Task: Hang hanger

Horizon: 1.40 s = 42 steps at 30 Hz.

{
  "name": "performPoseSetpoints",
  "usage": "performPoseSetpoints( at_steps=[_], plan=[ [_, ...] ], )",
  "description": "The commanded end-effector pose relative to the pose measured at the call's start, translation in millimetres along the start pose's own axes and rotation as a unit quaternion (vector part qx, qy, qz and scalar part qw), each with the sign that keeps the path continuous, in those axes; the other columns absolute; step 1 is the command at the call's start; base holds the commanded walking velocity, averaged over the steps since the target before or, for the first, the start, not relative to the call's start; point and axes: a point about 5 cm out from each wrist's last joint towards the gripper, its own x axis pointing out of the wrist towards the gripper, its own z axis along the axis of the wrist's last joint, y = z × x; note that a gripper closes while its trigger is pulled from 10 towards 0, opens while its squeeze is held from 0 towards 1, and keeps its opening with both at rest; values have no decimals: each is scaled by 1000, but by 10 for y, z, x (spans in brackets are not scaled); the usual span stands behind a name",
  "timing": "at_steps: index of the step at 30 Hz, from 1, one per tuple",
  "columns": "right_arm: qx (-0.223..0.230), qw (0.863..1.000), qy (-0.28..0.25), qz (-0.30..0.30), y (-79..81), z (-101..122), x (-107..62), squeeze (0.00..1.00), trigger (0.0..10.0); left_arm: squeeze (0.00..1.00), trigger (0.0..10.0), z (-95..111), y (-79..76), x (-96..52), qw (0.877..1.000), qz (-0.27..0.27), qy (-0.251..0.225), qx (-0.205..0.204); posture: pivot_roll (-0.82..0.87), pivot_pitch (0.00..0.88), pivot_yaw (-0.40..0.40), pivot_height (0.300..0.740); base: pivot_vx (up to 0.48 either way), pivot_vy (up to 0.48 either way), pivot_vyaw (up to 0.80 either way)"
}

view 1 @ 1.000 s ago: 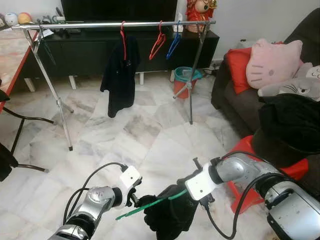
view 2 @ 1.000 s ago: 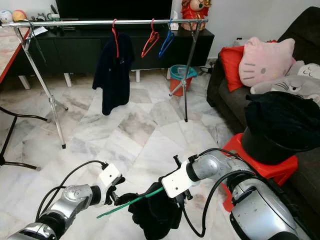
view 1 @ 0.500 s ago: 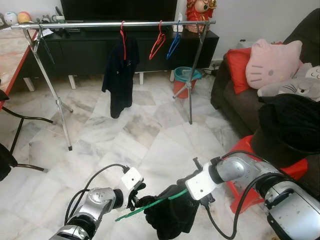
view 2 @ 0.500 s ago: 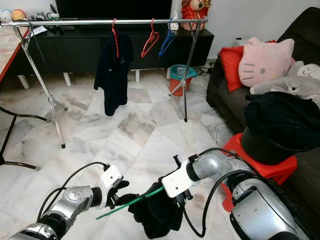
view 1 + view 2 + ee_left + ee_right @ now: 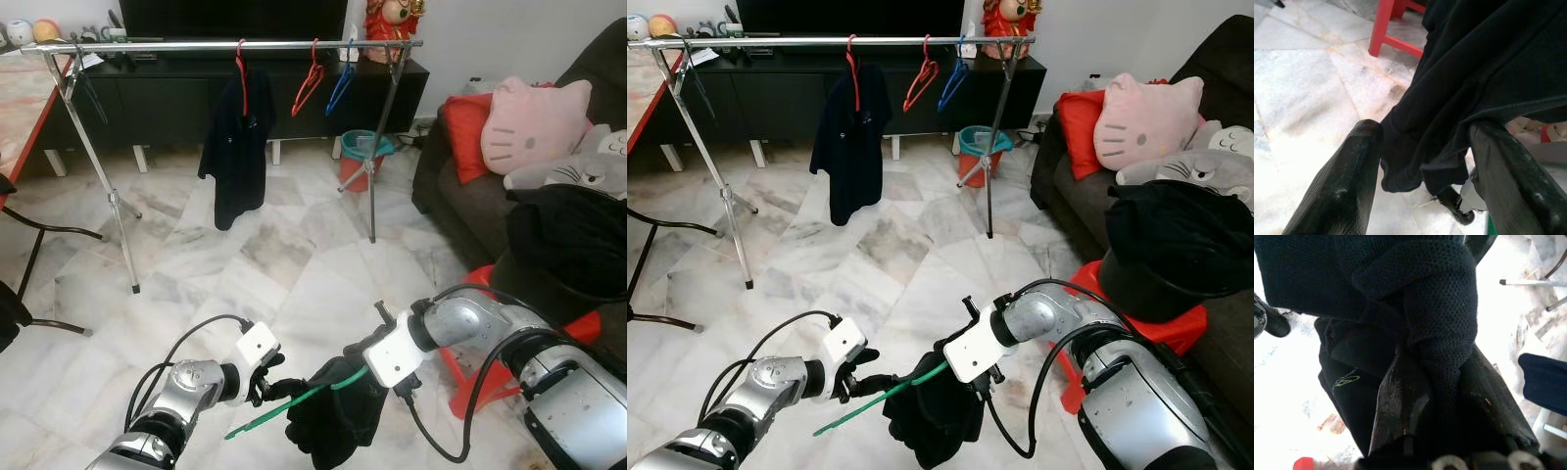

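Both silver arms reach forward, low in the head views, over the white marble tile floor [image 5: 294,284]. Left claw [image 5: 266,377] comes in from the lower left, forearm angled up and right; in its wrist view the two black fingers [image 5: 1347,181] stand apart, with a fold of the black garment [image 5: 333,421] between them, contact hard to judge. Right claw [image 5: 955,345] reaches in from the right, elbow bent, fingers clamped on bunched dark knit cloth, seen in the right wrist view [image 5: 1435,328].

Thin green plastic hanger [image 5: 284,409] is held up between the two claws, off the floor, the black garment draped on it and hanging below. Its long axis runs diagonally, low end toward the robot's left and near, high end toward the right claw. Hook not made out.

Open floor lies ahead between the robot and the silver metal clothes rail [image 5: 225,46] at the far side. On the rail: a dark shirt on a red hanger [image 5: 235,137], an empty red hanger [image 5: 310,83], a blue hanger [image 5: 341,86], with bare bar to the left of them. Red plastic stool [image 5: 490,362] sits close on the right; dark sofa [image 5: 460,196] with pink cat-face cushion [image 5: 534,122] bounds the right side; red-edged surface [image 5: 24,108] bounds the far left.
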Motion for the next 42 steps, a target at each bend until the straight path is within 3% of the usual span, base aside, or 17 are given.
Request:
performPoseSetpoints(
  at_steps=[1, 2, 3, 4, 42],
  plan=[
    [-24, 999, -10, -34, -192, 45, -118, 0, 0, 0, 5961, -26, 1, 11, 1000, 8, 12, -2, 69, 0, -139, 740, 0, 0, 0],
    [-24, 999, -11, -34, -191, 47, -118, 0, 0, 0, 4510, -25, 5, 11, 1000, 11, 11, -2, 69, 0, -140, 740, 0, 0, 0],
    [-24, 999, -11, -34, -191, 47, -118, 0, 0, 0, 4510, -25, 5, 11, 1000, 11, 11, -2, 69, 0, -140, 740, 0, 0, 0],
    [-23, 999, -12, -35, -189, 48, -117, 0, 0, 0, 0, -25, 6, 11, 1000, 12, 11, -2, 70, 0, -141, 740, 0, 0, 0],
    [-12, 999, -12, -36, -165, 35, -105, 0, 0, 0, 0, -29, -2, 8, 1000, 5, 2, -15, 73, 0, -143, 740, 0, 0, 0]
  ],
)
